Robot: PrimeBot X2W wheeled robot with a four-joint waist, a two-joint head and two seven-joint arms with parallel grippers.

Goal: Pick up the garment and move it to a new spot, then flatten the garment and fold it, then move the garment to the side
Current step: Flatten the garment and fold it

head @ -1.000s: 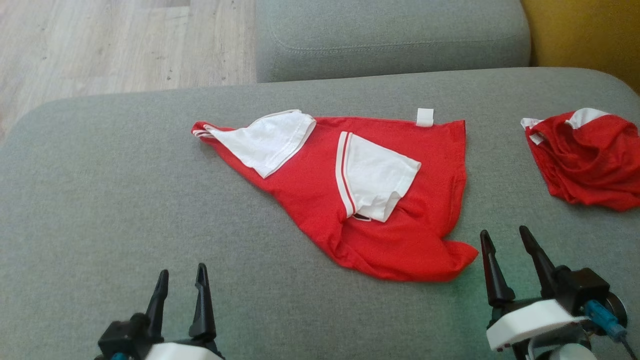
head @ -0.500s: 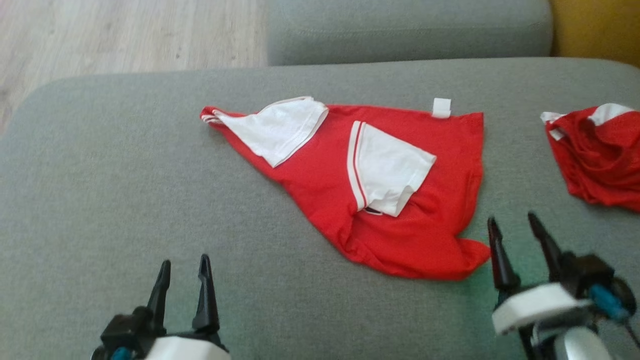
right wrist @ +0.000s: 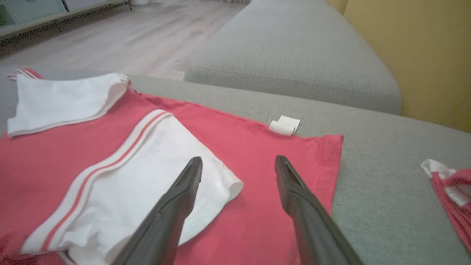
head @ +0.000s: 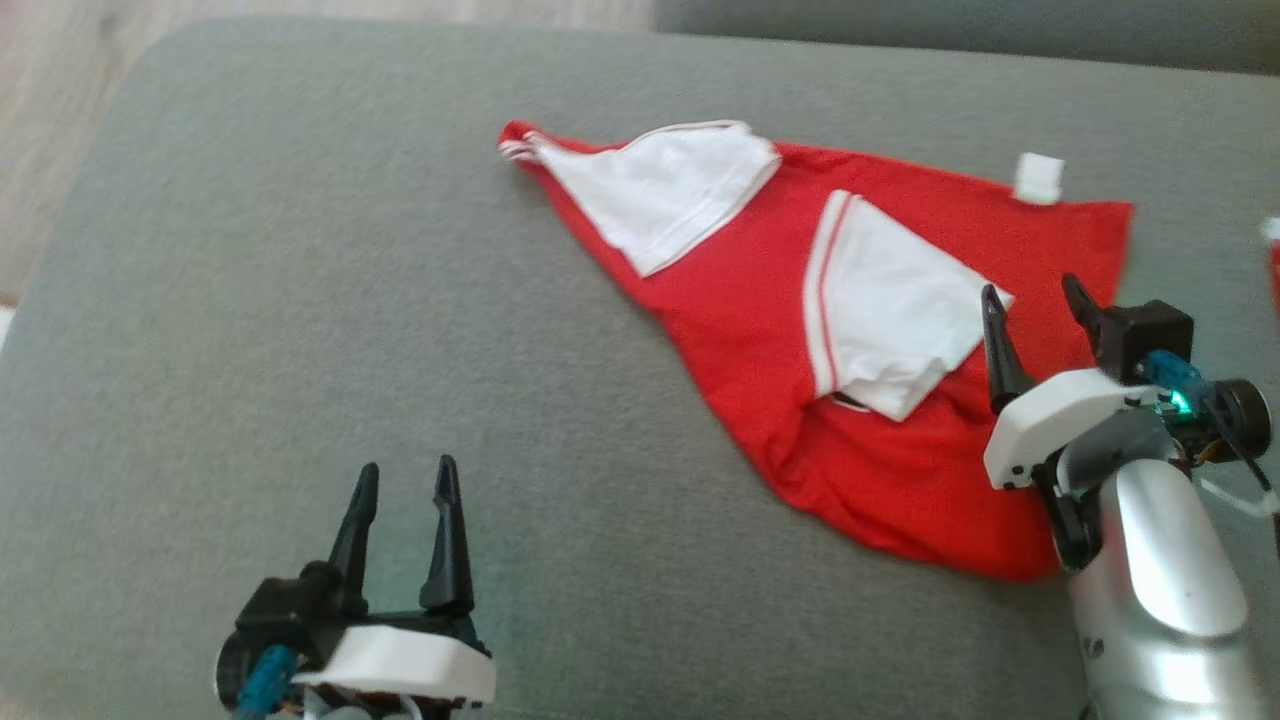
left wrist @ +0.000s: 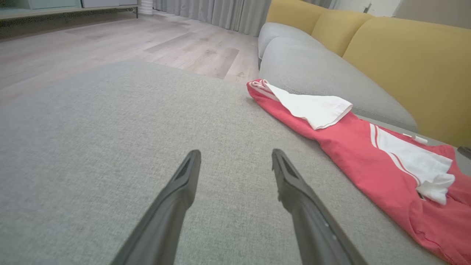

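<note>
The garment (head: 760,300) is a red shirt with two white sleeves, spread in a rough triangle on the grey cushion (head: 300,300). A white tag (head: 1037,179) sticks out at its far edge. My right gripper (head: 1035,290) hovers open over the garment's right side, its fingers (right wrist: 176,206) above the white sleeve (right wrist: 121,184) and the red cloth beside it. My left gripper (head: 405,475) stands open over bare cushion, to the left of the garment (left wrist: 353,147). Nothing sits between either pair of fingers.
A second red and white garment (right wrist: 450,191) lies bunched to the right on the same cushion. A grey sofa seat (right wrist: 294,55) and yellow backrest (left wrist: 397,66) stand beyond. Wooden floor (left wrist: 92,48) lies past the cushion's far left edge.
The camera has turned left and down, shifting the whole scene right. My right gripper has moved forward from beside the garment's near corner to over its right side. Both grippers stay open.
</note>
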